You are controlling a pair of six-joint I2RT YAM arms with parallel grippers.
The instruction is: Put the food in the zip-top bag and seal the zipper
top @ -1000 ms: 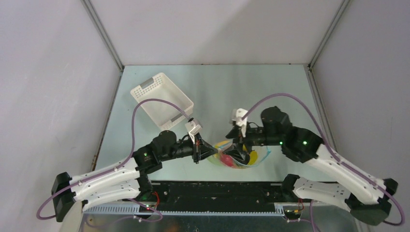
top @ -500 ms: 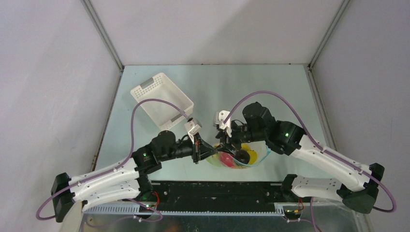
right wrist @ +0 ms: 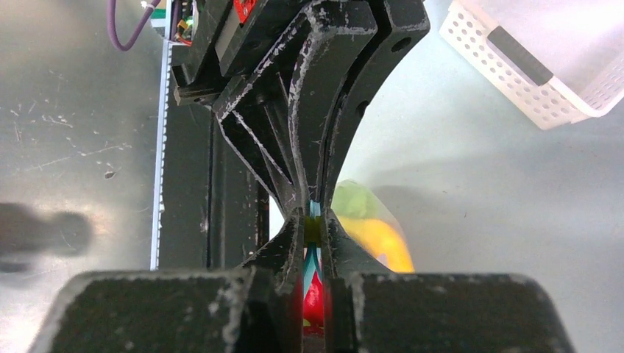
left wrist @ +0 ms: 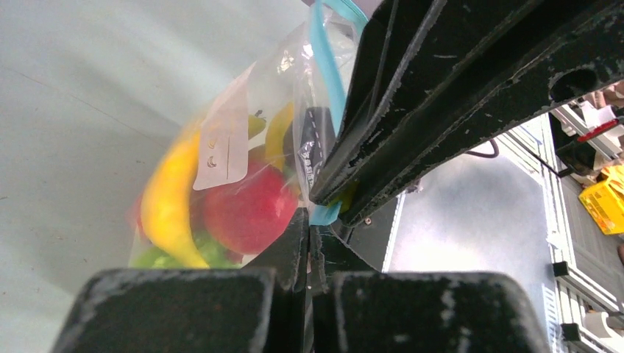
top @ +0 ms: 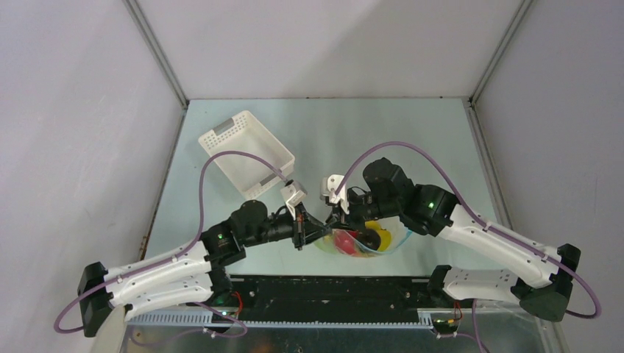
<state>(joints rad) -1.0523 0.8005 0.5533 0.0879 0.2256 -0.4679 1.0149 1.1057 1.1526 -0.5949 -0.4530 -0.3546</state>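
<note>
Evidently the loading is done: the food [left wrist: 246, 209], a red piece with yellow and green ones pressed round it, lies inside the zip-top bag [top: 397, 234], and I can make out no piece outside it. What is left, as I judge it, is the sealing. The zipper [left wrist: 324, 81] shows as a light blue strip along the mouth, and how much of it is already pressed shut cannot be told. The bag sits close to the near edge of the tabletop [top: 412, 147], about midway along that edge, with the white basket [top: 246, 153] well apart toward the far left corner. The left pincer [left wrist: 309, 228] is closed tight at the bag's left mouth end, seemingly pinching the plastic there. The right pincer [right wrist: 313, 228] stands just beside it, tip to tip, its jaws drawn narrow onto the blue strip, which is squeezed between its fingertips.
</note>
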